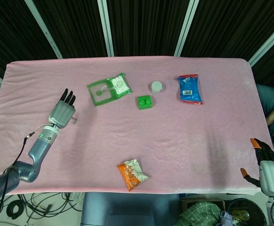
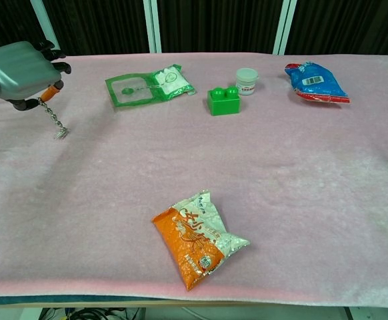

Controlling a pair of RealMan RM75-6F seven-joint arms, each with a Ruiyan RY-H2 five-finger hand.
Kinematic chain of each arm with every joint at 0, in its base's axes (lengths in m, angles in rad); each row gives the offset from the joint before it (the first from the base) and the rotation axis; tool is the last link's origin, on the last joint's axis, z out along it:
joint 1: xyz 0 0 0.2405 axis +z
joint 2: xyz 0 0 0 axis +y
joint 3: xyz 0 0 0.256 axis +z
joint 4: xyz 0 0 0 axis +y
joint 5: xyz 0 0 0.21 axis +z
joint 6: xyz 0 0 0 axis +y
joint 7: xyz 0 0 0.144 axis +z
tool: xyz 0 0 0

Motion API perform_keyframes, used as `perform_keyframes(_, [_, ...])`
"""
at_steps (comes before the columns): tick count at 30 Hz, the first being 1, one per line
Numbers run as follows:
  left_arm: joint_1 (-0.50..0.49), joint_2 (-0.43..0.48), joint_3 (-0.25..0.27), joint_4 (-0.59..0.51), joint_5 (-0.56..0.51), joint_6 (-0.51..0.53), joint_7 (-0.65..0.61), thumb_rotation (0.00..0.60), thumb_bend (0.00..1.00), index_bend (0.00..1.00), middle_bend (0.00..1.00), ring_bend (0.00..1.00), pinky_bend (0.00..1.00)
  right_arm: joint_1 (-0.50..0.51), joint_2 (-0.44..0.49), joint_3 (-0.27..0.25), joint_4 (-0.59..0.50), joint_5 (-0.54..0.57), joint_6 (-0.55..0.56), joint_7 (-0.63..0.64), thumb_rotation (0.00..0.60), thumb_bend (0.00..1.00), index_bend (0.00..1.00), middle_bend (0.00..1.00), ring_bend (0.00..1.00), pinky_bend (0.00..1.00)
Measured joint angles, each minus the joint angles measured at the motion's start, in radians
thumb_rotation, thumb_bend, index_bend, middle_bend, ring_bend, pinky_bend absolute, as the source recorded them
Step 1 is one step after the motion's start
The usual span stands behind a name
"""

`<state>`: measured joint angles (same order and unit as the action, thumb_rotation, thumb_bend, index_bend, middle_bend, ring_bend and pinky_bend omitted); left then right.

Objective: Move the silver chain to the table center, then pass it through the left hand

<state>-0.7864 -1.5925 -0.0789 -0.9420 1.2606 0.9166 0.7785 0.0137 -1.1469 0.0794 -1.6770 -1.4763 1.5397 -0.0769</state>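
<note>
My left hand (image 1: 62,111) (image 2: 22,65) hovers over the left part of the pink table, back of the hand up. It pinches the top of a short silver chain (image 2: 55,119), which hangs down from the orange fingertips with its lower end at or just above the cloth. In the head view only the chain's end (image 1: 74,120) peeks out beside the hand. My right hand (image 1: 267,171) sits off the table's near right corner, holding nothing, fingers apart.
A green packet (image 1: 108,88) lies to the right of the left hand, with a green brick (image 1: 144,101) and a small white jar (image 1: 156,87) mid-table. A blue bag (image 1: 189,89) lies far right. An orange snack bag (image 1: 132,173) sits near the front edge.
</note>
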Motion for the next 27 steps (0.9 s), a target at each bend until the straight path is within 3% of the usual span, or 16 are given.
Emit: perform_keyframes(27, [-0.012,-0.011,0.001,-0.002,0.002,-0.008,0.035,0.600,0.42,0.61,0.14,0.00,0.00,-0.002,0.004,0.000,-0.006,-0.006,0.007,0.008,0.600,0.15,0.05,0.07,0.09,0.21])
